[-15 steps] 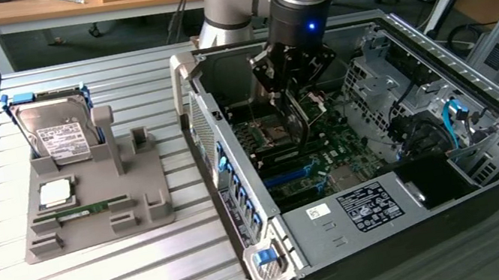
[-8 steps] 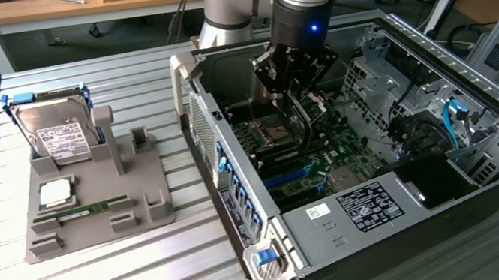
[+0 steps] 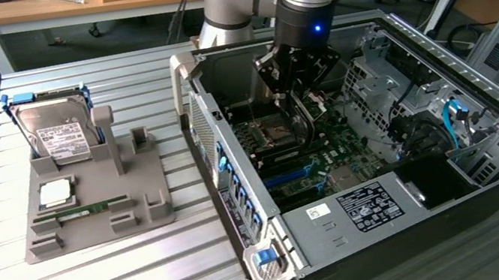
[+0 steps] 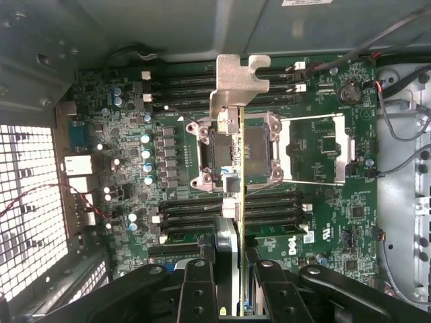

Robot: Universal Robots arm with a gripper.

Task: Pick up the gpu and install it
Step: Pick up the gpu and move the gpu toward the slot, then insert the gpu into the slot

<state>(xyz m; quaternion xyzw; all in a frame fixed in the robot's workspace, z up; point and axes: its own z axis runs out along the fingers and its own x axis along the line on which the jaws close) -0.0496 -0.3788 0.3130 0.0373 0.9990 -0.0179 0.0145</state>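
Case (image 3: 420,248) of black sheet metal, open, at the exterior view's right; green Dell-marked motherboard (image 4: 357,215) inside; grey moulded holder (image 3: 99,211) at the exterior view's left, bearing white-labelled silver hard drive (image 3: 61,137); gripper (image 4: 234,296) clamped on thin gpu (image 4: 240,155), edge-on over the socket.

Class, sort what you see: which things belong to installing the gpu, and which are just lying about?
Belong to the job: gpu; gripper, shut on it; motherboard; computer case.

Lying about: hard drive; memory stick; square silver chip; grey holder.
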